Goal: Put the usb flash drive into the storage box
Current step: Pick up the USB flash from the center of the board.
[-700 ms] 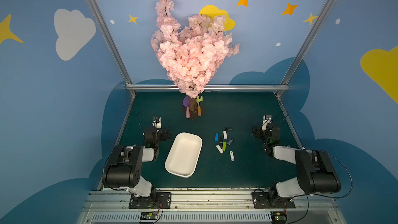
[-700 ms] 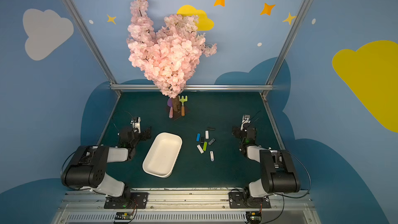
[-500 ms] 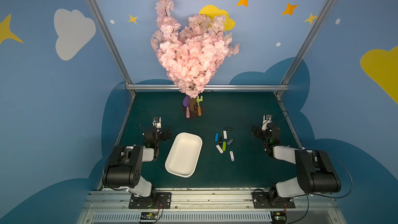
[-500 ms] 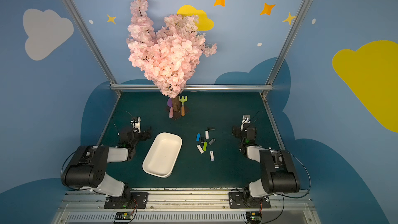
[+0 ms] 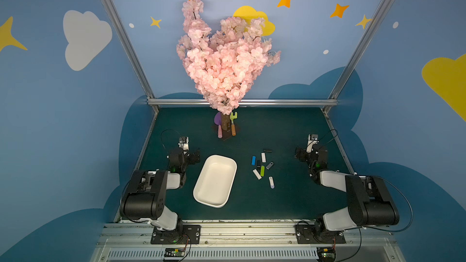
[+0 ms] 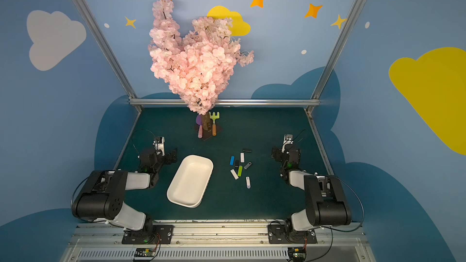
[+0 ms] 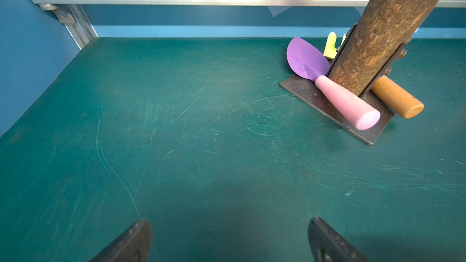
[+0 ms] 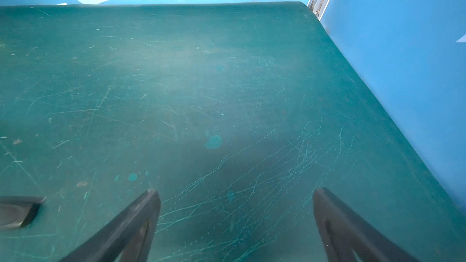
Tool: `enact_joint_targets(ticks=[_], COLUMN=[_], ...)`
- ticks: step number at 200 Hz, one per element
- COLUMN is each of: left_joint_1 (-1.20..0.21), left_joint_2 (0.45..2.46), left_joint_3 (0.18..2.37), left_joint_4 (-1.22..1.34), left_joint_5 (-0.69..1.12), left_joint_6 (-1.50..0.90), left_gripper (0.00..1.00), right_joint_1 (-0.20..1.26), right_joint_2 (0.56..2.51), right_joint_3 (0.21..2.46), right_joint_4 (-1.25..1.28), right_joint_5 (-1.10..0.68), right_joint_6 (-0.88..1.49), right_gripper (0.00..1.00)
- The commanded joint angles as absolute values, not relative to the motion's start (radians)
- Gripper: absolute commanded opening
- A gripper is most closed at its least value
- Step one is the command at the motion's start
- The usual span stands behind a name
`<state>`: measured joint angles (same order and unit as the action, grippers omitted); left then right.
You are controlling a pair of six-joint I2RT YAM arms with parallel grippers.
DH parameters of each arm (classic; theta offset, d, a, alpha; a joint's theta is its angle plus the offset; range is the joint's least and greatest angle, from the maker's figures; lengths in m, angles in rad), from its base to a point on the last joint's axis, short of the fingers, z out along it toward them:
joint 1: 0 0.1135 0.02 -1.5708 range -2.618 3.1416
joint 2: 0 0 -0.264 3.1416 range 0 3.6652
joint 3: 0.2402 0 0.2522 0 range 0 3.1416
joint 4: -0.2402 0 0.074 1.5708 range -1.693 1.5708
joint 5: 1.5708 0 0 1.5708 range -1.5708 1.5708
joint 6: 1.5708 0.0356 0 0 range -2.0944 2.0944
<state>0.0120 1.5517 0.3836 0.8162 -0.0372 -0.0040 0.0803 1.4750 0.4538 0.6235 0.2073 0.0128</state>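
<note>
Two grippers, the left gripper (image 5: 195, 157) and the right gripper (image 5: 299, 153), are wide open and hold nothing; the usb sticks (image 5: 262, 170) lie on the desk (image 5: 277, 197) between them, nearer the right gripper, and the empty white box (image 5: 214, 182) sits close to the left gripper. I think the right gripper should go for the white stick (image 5: 271, 182) lying apart from the bunch, come straight down and squeeze its long sides. Nothing has moved since a moment ago.

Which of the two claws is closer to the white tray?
Left. The left gripper sits close beside the tray, at its far corner, not touching. The right gripper is far off, on the other side of the scattered USB sticks.
</note>
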Motion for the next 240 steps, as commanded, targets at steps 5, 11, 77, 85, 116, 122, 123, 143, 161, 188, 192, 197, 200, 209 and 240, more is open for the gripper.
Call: enact_joint_targets(ticks=[5,11,77,85,116,122,123,143,161,188,192,197,200,209,240], left_joint_1=[-0.01,-0.022,-0.102,-0.092,-0.08,-0.072,-0.071,-0.035,-0.011,-0.006,-0.005,-0.005,-0.005,-0.004,-0.01], left_joint_2=[1.496,1.466,1.016,1.003,1.017,1.011,1.01,0.936,0.857,0.837,0.839,0.845,0.848,0.858,0.873], left_joint_3=[0.384,0.385,0.508,0.524,0.582,0.598,0.6,0.598,0.586,0.647,0.659,0.677,0.689,0.726,0.831], left_joint_4=[0.821,0.803,0.205,0.155,0.009,-0.039,-0.046,-0.144,-0.198,-0.399,-0.423,-0.454,-0.473,-0.519,-0.684], left_joint_5=[-0.117,-0.146,-0.31,-0.26,-0.068,-0.044,-0.042,-0.001,0.035,0.029,0.049,0.075,0.098,0.166,0.352], left_joint_6=[0.001,0.004,-0.43,-0.506,-0.648,-0.672,-0.674,-0.769,-0.747,-0.766,-0.765,-0.759,-0.751,-0.717,-0.608], left_gripper=[1.0,1.0,1.0,1.0,1.0,1.0,1.0,1.0,1.0,1.0,1.0,1.0,0.98,0.93,0.85], right_joint_1=[0.083,0.087,0.145,0.116,0.108,0.139,0.144,0.238,0.286,0.376,0.393,0.409,0.42,0.452,0.589], right_joint_2=[1.469,1.467,1.221,1.206,1.23,1.237,1.238,1.253,1.273,1.305,1.31,1.315,1.319,1.339,1.433], right_joint_3=[0.453,0.453,0.725,0.756,0.859,0.878,0.88,0.882,0.861,0.799,0.788,0.774,0.766,0.749,0.763], right_joint_4=[0.623,0.629,0.062,-0.019,-0.269,-0.325,-0.334,-0.43,-0.481,-0.494,-0.494,-0.485,-0.478,-0.457,-0.484], right_joint_5=[0.215,0.237,0.315,0.262,-0.054,-0.061,-0.057,-0.031,-0.092,-0.132,-0.122,-0.119,-0.122,-0.145,-0.107], right_joint_6=[0.003,0.009,0.184,0.275,0.384,0.368,0.367,0.368,0.394,0.421,0.43,0.442,0.447,0.459,0.475], right_gripper=[0.98,0.98,0.98,0.98,0.98,0.98,0.98,0.98,0.93,0.85,0.85,0.84,0.84,0.79,0.71])
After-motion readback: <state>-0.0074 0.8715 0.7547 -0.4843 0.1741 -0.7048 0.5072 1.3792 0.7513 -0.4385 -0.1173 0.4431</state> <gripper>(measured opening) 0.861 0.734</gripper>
